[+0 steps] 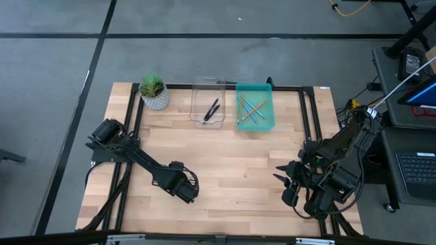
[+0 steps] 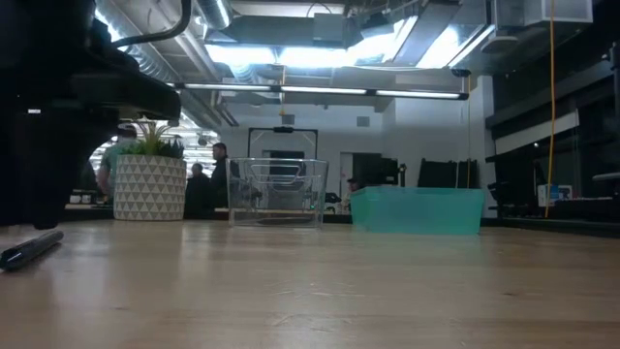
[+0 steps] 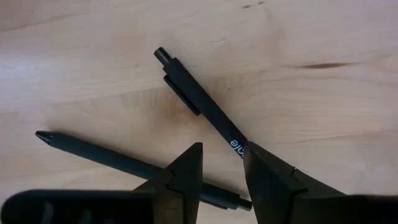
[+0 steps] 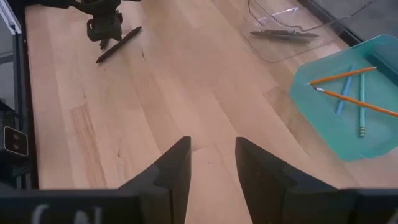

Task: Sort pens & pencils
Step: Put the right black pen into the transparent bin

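left gripper (image 3: 222,167) jaws part-open, astride one of two pens (image 3: 200,102) on table (image 1: 231,163) | right gripper (image 4: 212,163) jaws part-open, empty, above bare table | other pens in clear bin (image 1: 208,102) | pencils (image 1: 251,111) in teal bin (image 1: 255,122)

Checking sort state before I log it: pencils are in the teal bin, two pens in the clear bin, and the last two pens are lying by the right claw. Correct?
Not quite. The last two pens lie by the left claw, not the right; the left wrist view shows them on the wood under its fingers. The rest holds: pencils in the teal bin, pens in the clear bin.
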### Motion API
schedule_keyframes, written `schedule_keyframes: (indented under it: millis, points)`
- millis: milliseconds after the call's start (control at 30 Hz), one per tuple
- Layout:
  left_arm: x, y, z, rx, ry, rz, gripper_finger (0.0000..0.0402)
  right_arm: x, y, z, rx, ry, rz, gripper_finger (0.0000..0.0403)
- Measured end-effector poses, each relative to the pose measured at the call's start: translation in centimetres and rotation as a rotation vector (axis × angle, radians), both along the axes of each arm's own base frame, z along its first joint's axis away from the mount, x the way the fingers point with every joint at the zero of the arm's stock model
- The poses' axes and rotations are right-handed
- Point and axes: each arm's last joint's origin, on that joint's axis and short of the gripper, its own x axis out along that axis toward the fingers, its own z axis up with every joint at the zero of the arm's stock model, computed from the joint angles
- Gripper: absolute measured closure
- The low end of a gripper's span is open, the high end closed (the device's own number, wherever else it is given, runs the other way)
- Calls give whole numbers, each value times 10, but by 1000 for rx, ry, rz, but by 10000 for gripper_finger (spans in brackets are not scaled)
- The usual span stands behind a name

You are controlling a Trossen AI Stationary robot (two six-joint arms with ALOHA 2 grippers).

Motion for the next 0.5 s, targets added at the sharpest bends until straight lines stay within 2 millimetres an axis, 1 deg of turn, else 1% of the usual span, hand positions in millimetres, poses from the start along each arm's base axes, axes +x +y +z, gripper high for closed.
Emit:
schedule_keyframes:
  millis: [100, 300, 500]
  points:
    - [0, 0, 0, 2, 5, -54, 292, 0, 0, 0, -1, 0, 0, 276]
    - [1, 3, 1, 44, 15, -353, 292, 0, 0, 0, 0, 0, 0, 276]
    - [2, 5, 3, -57, 68, -677, 301, 0, 0, 0, 4, -2, 0, 276]
